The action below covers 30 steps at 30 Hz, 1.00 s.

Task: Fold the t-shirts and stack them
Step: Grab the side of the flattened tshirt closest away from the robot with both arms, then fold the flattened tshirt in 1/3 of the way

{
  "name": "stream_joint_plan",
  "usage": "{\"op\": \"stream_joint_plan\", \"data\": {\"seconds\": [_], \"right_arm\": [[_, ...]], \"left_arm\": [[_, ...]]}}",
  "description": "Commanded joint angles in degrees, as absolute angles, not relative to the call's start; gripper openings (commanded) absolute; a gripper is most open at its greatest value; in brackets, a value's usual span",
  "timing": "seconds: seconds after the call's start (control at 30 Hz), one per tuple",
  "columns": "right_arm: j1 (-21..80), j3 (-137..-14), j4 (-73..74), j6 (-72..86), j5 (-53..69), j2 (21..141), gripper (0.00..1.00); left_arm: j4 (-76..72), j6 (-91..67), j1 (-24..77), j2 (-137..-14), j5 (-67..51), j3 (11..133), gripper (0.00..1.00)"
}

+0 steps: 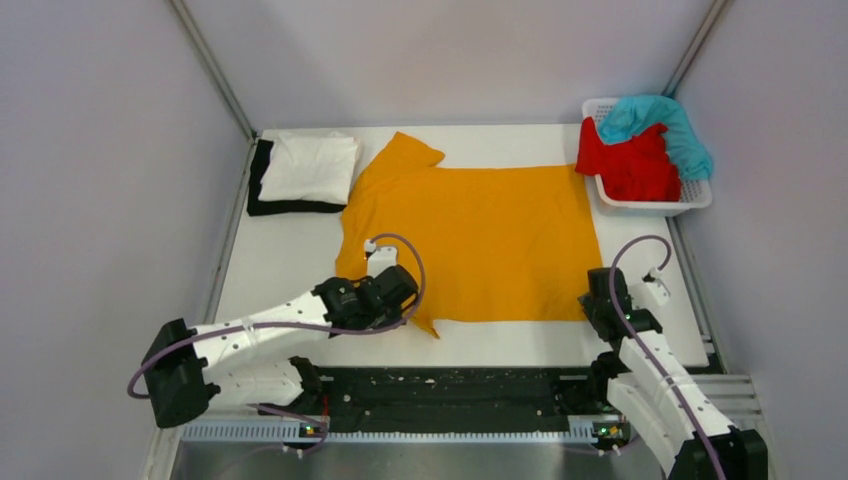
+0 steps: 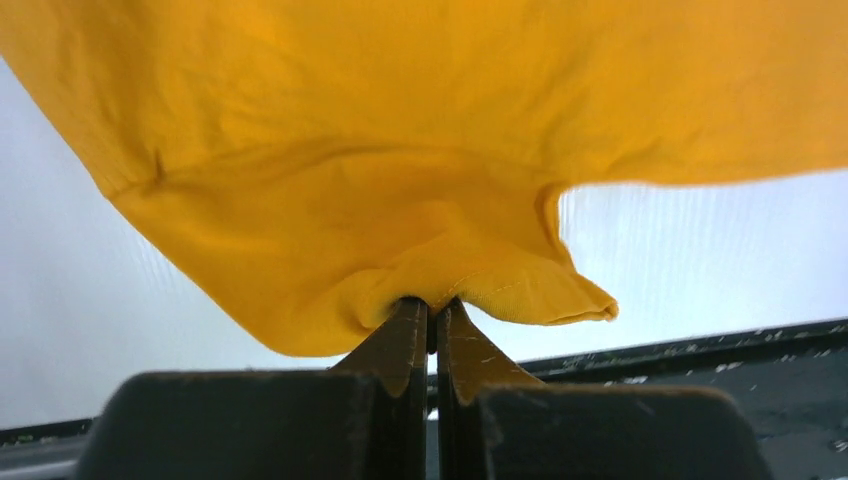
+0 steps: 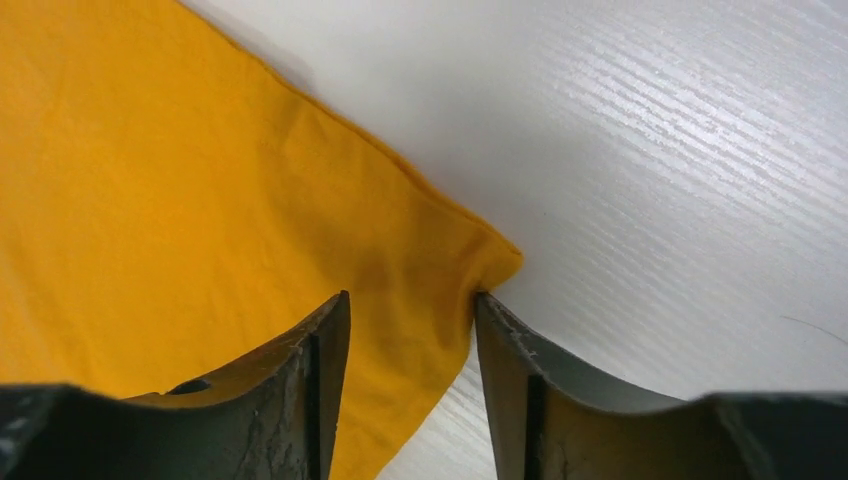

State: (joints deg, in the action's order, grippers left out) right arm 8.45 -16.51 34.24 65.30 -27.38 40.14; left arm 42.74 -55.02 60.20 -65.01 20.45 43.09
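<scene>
The mustard-orange t-shirt (image 1: pixel 480 240) lies spread flat on the white table, collar to the left. My left gripper (image 1: pixel 408 303) is shut on its near sleeve, and the left wrist view shows the jaws (image 2: pixel 433 310) pinching a bunched fold of the cloth (image 2: pixel 400 180), lifted slightly. My right gripper (image 1: pixel 597 300) is open at the shirt's near right corner. In the right wrist view (image 3: pixel 410 300) the fingers straddle that corner (image 3: pixel 430 270) without closing on it. A folded white t-shirt (image 1: pixel 310 167) lies on a folded black one (image 1: pixel 258 190) at the back left.
A white slotted basket (image 1: pixel 650 205) at the back right holds a red t-shirt (image 1: pixel 630 165) and a teal t-shirt (image 1: pixel 660 120) draped over its rim. A black rail (image 1: pixel 450 385) runs along the table's near edge between the arm bases.
</scene>
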Motion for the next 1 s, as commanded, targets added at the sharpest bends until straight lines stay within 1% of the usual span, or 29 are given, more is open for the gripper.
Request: {"op": "stream_joint_plan", "data": {"seconds": [0.0, 0.17, 0.27, 0.43, 0.57, 0.8, 0.97], "right_arm": [[8.17, -14.33, 30.78, 63.72, -27.44, 43.25, 0.43], [8.17, -15.37, 28.54, 60.46, -28.86, 44.59, 0.14], [8.11, -16.91, 28.39, 58.42, -28.76, 44.55, 0.00], [8.11, -21.08, 28.97, 54.52, -27.68, 44.80, 0.00], [8.10, -25.02, 29.11, 52.03, -27.11, 47.23, 0.00], [8.17, -33.50, 26.69, 47.14, -27.67, 56.60, 0.00], [8.08, -39.84, 24.21, 45.53, -28.21, 65.04, 0.00]], "left_arm": [[37.29, -50.44, 54.56, -62.04, 20.05, 45.41, 0.00], [36.30, -47.37, 49.85, -61.78, 19.68, 46.41, 0.00], [35.74, -45.77, 48.12, -62.11, 19.83, 47.61, 0.00], [33.04, -42.14, 45.81, -63.44, 21.33, 49.87, 0.00], [29.28, -35.56, 43.42, -65.22, 21.01, 52.24, 0.00], [23.61, -23.58, 39.83, -72.82, 20.58, 58.97, 0.00], [21.99, -18.74, 36.23, -80.15, 19.35, 63.76, 0.00]]}}
